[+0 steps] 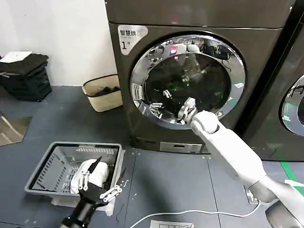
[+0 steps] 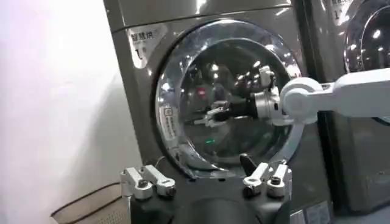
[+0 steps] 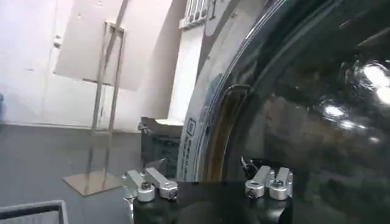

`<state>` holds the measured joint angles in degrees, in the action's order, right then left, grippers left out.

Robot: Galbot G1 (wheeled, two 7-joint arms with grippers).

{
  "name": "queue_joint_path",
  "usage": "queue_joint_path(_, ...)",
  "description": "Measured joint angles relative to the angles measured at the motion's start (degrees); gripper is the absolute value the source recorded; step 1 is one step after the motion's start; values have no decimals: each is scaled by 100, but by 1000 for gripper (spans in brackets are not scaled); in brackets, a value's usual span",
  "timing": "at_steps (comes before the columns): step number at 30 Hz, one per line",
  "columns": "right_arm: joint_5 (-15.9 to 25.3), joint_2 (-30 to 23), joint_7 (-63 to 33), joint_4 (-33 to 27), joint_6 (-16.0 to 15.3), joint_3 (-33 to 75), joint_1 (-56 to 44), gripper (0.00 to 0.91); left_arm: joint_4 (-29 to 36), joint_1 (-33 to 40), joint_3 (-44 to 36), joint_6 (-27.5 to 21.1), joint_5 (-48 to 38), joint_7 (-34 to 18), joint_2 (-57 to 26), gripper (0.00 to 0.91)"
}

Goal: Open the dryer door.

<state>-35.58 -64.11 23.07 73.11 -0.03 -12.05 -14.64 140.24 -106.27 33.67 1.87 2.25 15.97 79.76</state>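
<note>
The right tool (image 1: 186, 110) is spread open, empty, against the closed dryer door (image 1: 187, 80). Next it probably must catch the door's edge. The left tool (image 1: 97, 186) hangs open over a basket (image 1: 38, 173).

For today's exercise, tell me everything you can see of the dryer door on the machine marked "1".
The dryer door is a large round porthole with a wide shiny chrome ring around dark tinted glass that mirrors the room. It fills the front of the grey-brown machine, upright and apparently shut. A small white sticker sits on the ring's left side. The right gripper, fingers open, is at the door's lower part; contact cannot be confirmed. The left gripper hangs open over a grey basket, away from the door.
</note>
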Motion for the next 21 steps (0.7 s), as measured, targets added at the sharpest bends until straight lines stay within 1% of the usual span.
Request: queue_joint_path(21, -20, -164, 173, -140, -29, -188, 268, 907, -8, 3, 19, -2, -10, -2, 1, 907)
